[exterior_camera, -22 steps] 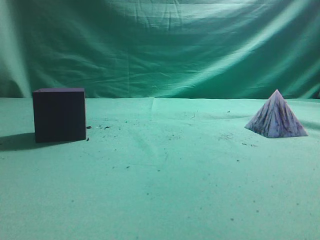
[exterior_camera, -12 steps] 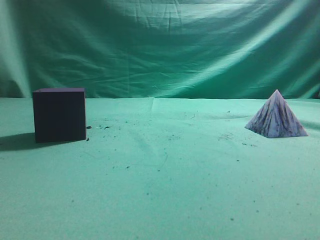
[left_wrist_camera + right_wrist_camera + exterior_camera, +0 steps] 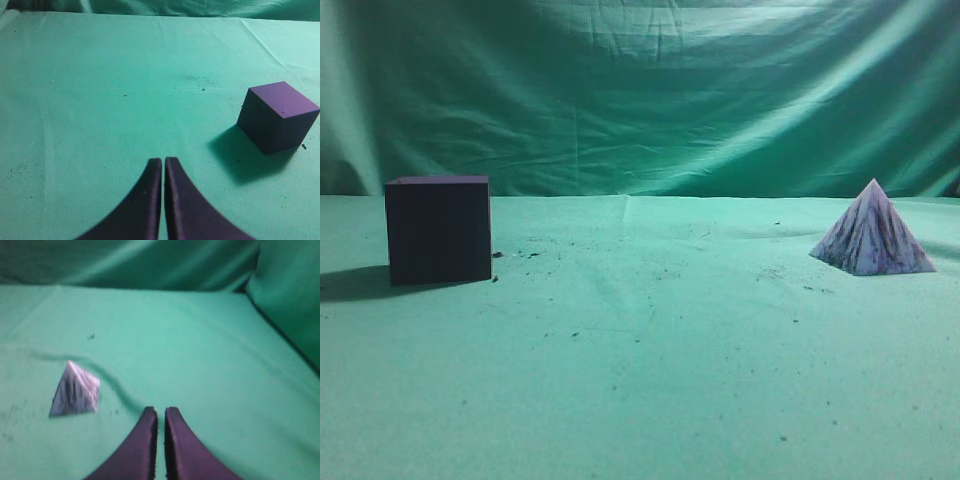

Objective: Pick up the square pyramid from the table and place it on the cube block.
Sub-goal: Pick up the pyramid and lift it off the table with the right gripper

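The square pyramid, white-lilac with dark streaks, stands on the green table at the right. It also shows in the right wrist view, left of and beyond my right gripper, which is shut and empty. The dark purple cube block stands at the left. In the left wrist view the cube block lies to the right of and beyond my left gripper, which is shut and empty. Neither gripper shows in the exterior view.
A green cloth backdrop hangs behind the table. Small dark specks are scattered on the cloth near the cube. In the right wrist view a cloth wall rises at the right.
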### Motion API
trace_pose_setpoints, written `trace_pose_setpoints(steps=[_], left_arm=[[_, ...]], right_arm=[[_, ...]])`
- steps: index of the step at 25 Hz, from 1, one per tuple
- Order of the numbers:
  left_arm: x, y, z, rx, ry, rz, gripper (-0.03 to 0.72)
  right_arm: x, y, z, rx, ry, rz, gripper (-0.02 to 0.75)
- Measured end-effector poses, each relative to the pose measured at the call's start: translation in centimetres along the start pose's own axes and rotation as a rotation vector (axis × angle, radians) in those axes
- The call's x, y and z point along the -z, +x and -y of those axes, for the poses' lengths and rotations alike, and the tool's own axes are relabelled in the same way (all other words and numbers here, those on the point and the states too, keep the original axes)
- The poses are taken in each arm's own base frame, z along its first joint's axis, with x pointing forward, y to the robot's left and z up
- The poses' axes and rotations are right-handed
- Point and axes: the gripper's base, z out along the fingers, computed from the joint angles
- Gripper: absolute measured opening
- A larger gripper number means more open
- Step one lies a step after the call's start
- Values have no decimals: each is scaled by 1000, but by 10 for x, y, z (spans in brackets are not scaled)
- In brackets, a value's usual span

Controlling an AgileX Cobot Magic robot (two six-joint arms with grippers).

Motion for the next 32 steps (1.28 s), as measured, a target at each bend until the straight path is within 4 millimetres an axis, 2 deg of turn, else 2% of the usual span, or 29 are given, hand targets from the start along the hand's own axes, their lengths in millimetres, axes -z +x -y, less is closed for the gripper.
trace_pose_setpoints(steps=[6, 8, 11, 17, 21, 26, 27, 32], left_arm=[[0, 0, 0, 0, 0, 0, 0], [0, 0, 0, 0, 0, 0, 0], [0, 0, 0, 0, 0, 0, 0], [0, 0, 0, 0, 0, 0, 0], [0, 0, 0, 0, 0, 0, 0], [0, 0, 0, 0, 0, 0, 0], [0, 0, 0, 0, 0, 0, 0], [0, 0, 0, 0, 0, 0, 0]], right_arm=[[9, -40, 7, -173, 38, 463, 46], [12, -46, 7, -229, 19, 491, 46], [20, -66, 2, -238, -47, 362, 46], [8, -98, -7, -193, -127, -156, 46], [-2, -124, -8, -169, -148, -264, 46], [-16, -154, -16, 79, -267, -390, 46], [-19, -160, -18, 107, -300, -428, 0], [-53, -173, -41, 149, -427, -607, 0]])
